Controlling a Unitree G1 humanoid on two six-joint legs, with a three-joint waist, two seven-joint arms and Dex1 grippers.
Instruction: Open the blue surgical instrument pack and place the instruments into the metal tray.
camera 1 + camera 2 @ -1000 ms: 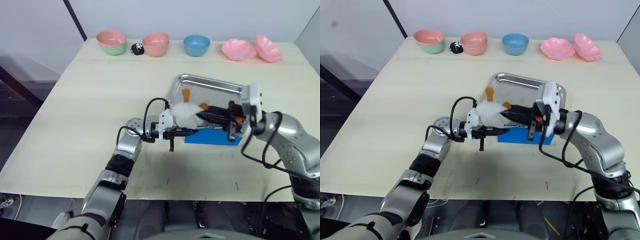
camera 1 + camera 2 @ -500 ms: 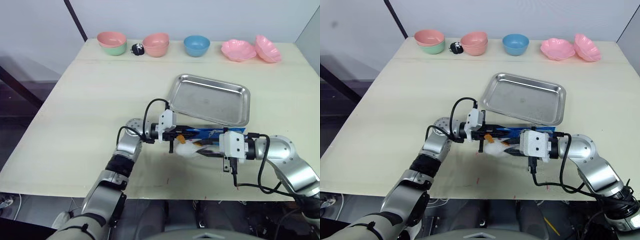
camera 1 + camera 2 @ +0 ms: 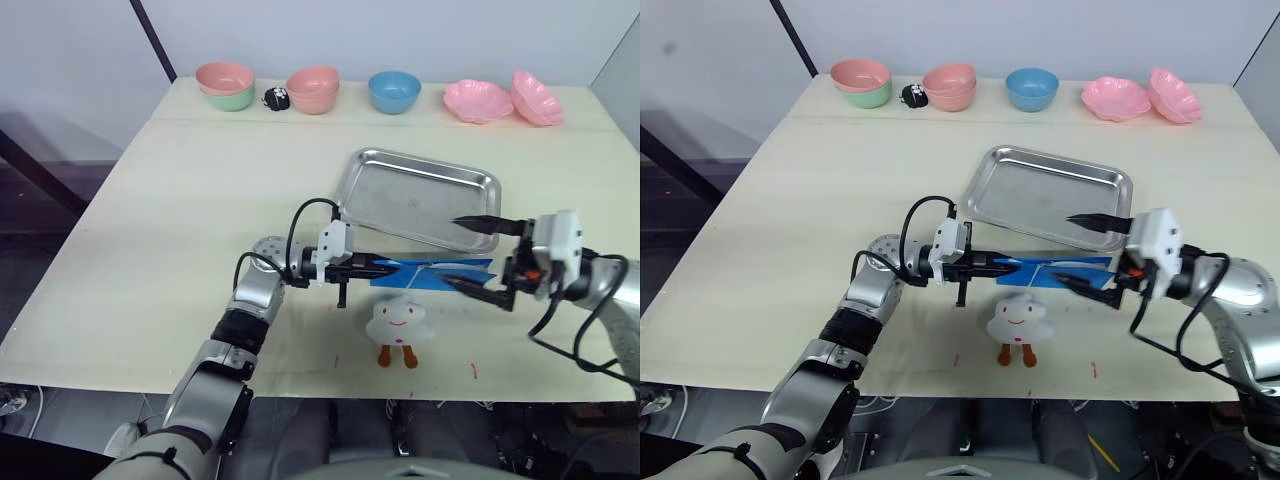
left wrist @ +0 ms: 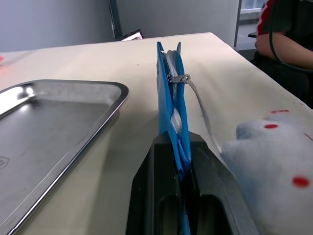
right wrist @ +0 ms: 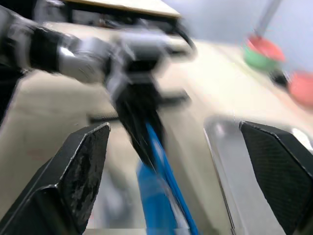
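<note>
While the left gripper (image 3: 372, 267) is pinching one end of the blue surgical instrument pack (image 3: 432, 273), the right gripper (image 3: 470, 254) is hovering spread wide at its other end.

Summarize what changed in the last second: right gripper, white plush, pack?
The right gripper carried the white plush from over the metal tray to the near side of the blue surgical instrument pack, let it go on the table, then drew back to the pack's right end with fingers open. The left gripper stayed shut on the pack; tray and bowls unmoved.
</note>
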